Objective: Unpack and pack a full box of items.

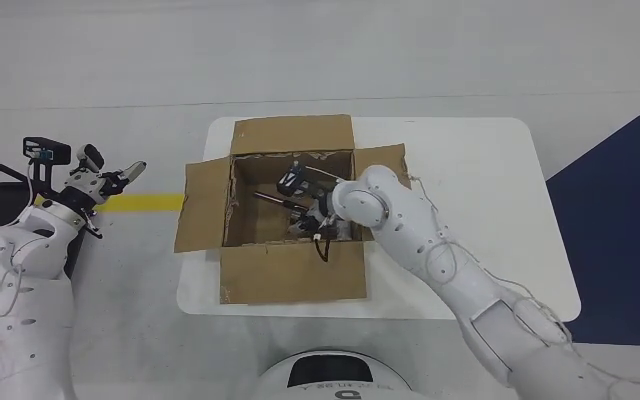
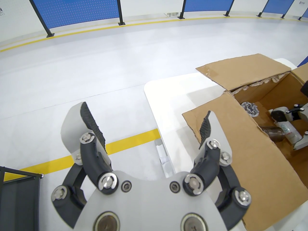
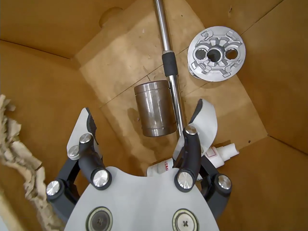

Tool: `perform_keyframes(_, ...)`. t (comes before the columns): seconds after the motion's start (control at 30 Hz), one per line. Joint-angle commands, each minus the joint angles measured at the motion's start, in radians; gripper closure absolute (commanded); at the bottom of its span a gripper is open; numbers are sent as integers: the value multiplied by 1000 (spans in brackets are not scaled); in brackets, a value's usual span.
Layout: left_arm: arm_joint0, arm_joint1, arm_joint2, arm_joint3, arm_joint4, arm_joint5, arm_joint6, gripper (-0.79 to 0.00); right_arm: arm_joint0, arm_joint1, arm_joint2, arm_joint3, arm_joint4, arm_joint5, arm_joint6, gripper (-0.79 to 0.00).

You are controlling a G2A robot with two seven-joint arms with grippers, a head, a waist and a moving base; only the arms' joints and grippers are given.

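Right wrist view: the right gripper (image 3: 144, 109) is spread wide and empty inside the open brown cardboard box (image 3: 43, 13), above a dull grey metal cylinder (image 3: 154, 108) lying beside a chrome rod with a black band (image 3: 166, 37). A silver cast-metal spool (image 3: 216, 54) sits near; a white plastic bottle (image 3: 223, 155) lies under one finger. The left gripper (image 2: 146, 111) is also spread, off the white surface (image 1: 470, 200) and over the floor

light bright, even | soft shadow beside steel cylinder (image 3: 154, 108) | glare on rod (image 3: 163, 25) | wrist views bowed at edges
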Motion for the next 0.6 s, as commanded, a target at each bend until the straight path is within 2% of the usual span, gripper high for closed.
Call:
perform_keyframes(0.0,0,0,0,0,0,0,0,-785,24,-12,-31,38,-15,12,5,-643)
perform_keyframes(0.13,0,0,0,0,0,0,0,-785,66,-39,-82,97,-27,33,16,-659)
perform_keyframes(0.27,0,0,0,0,0,0,0,-785,101,-65,-127,139,-45,58,18,-613)
perform_keyframes(0.4,0,0,0,0,0,0,0,-785,132,-90,-167,178,-61,72,36,-619)
perform_keyframes(0.5,0,0,0,0,0,0,0,-785,152,-111,-194,214,-56,72,53,-489)
perform_keyframes(0.57,0,0,0,0,0,0,0,-785,166,-127,-212,239,-55,75,56,-480)
